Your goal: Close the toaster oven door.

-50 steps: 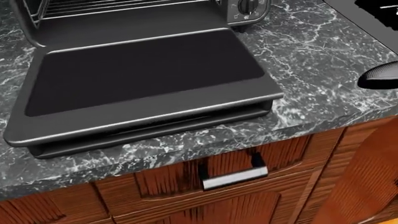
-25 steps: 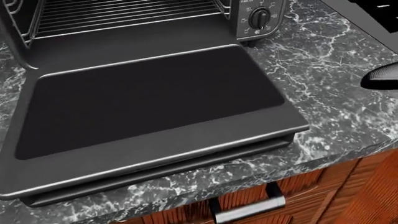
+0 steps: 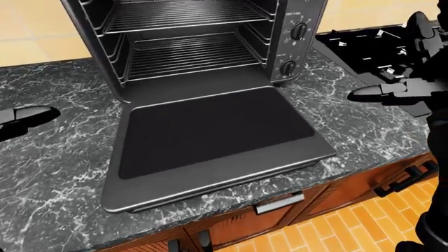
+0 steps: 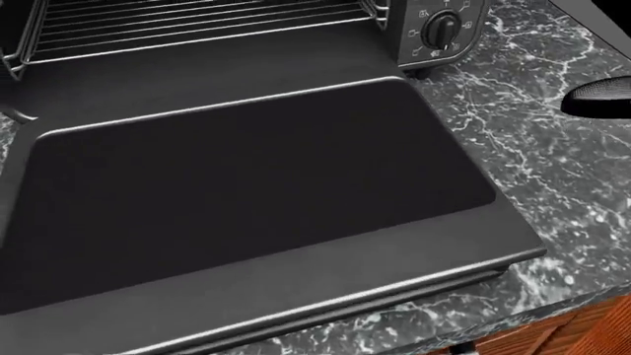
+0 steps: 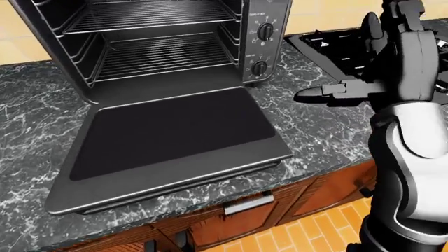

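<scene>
Toaster oven point(image 3: 203, 42) is seen standing on a dark marble table point(image 3: 56, 157), its door point(image 3: 210, 144) folded fully down and lying flat, reaching almost to the table's near edge. Two wire racks point(image 3: 189, 52) are shown inside the open cavity, and two round knobs point(image 3: 294, 50) sit on the panel at the oven's right side.

The right hand point(image 5: 329, 93) is held above the table to the right of the door, well apart from it. Its fingers are stretched out straight and pointed forward; nothing is held and nothing is touched. In the head view only a dark fingertip is seen at the right edge.

The left hand point(image 3: 24, 116) is caught at the left edge of the left-eye view, over the table and apart from the door. Only a dark tip of it is shown, so how far it is open cannot be told.

A black stovetop point(image 3: 364, 44) lies beyond the right hand. Wooden cabinets with a metal drawer handle point(image 3: 279, 203) are seen below the table's edge.
</scene>
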`<state>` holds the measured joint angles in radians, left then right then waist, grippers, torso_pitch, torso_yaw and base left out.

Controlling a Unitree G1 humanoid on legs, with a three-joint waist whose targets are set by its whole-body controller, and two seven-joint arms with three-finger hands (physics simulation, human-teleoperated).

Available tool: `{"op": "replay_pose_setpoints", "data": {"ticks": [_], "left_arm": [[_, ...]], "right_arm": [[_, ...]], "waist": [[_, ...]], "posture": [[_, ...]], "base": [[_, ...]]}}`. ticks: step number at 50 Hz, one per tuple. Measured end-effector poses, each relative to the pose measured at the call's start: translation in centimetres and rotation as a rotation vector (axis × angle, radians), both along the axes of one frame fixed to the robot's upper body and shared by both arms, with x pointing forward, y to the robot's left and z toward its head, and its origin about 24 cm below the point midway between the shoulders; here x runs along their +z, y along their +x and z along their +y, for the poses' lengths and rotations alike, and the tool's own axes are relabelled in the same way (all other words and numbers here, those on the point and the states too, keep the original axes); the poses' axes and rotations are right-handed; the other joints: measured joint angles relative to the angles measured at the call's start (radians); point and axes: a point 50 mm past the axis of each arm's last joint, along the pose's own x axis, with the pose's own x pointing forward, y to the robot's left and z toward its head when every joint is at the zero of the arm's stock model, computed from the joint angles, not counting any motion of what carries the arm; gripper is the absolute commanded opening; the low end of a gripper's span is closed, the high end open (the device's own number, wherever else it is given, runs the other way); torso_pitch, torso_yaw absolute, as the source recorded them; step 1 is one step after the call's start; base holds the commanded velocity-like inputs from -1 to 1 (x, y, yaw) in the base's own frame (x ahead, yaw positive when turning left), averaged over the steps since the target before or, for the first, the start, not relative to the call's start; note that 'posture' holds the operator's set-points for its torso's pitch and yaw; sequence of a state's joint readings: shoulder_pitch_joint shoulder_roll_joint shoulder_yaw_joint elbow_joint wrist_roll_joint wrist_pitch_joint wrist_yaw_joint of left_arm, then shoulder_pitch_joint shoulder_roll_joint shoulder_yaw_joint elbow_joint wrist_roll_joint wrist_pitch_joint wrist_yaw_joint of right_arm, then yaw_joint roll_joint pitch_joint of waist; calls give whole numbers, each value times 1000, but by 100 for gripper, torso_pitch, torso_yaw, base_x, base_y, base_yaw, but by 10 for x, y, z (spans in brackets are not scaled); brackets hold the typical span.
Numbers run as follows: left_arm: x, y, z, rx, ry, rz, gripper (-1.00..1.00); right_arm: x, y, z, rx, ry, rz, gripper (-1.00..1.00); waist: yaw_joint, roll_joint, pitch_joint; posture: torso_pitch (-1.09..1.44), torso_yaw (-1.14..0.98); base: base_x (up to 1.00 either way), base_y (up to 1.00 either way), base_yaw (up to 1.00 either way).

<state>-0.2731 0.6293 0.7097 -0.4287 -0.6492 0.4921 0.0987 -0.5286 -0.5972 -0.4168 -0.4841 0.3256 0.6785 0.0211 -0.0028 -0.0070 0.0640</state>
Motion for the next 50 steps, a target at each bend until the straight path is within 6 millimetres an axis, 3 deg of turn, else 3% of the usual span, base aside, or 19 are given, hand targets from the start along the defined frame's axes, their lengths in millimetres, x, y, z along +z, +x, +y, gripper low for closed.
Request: {"op": "replay_pose_setpoints", "data": {"ticks": [7, 11, 15, 16, 19, 21, 24, 26, 31, 37, 50], "left_arm": [[2, 2, -3, -21, 7, -7, 100], [4, -1, -2, -14, 12, -12, 100], [8, -6, 0, 12, 20, -44, 100], [7, -5, -1, 9, 18, -43, 100], [7, -7, 0, 18, 19, -46, 100], [7, -5, -1, 10, 16, -39, 100], [5, -1, -4, -15, 17, -21, 100], [3, -1, -4, -20, 12, -16, 100], [3, 1, 1, 8, -2, -5, 100], [-1, 5, 11, 55, -59, 28, 100], [-11, 4, 25, 126, -47, 61, 100]], "right_arm": [[10, -6, -18, -98, 3, -68, 100], [15, -9, -15, -104, -7, -105, 100], [12, -5, -14, -97, 1, -95, 100], [11, -4, -16, -115, -1, -90, 100], [8, -4, -19, -122, 17, -78, 100], [10, -8, -19, -111, 22, -87, 100], [13, -10, -19, -118, 17, -104, 100], [8, -8, -20, -120, 38, -81, 100], [2, -2, -24, -154, 54, -31, 100], [10, -9, -21, -150, 47, -55, 100], [1, -6, -24, -159, -68, -8, 100]], "waist": [[15, 5, -12], [37, 6, -12], [49, -26, 1], [48, -21, 5], [40, -34, 10], [29, -21, 11], [7, 25, 3], [-1, 23, 11], [-8, 22, 8], [-7, 22, 3], [-3, 9, 1]], "posture": [[0, 0], [0, 0], [0, 0], [0, 0], [0, 0], [0, 0], [0, 0], [0, 0], [0, 0], [0, 0], [0, 0]], "base": [[0, 0, 40], [0, 0, 100], [0, 0, 100], [0, 21, 0], [0, 0, 0], [0, 0, 0], [0, 0, 0], [0, 0, 0], [0, 0, 0], [0, 0, 0], [0, 0, 0]]}}
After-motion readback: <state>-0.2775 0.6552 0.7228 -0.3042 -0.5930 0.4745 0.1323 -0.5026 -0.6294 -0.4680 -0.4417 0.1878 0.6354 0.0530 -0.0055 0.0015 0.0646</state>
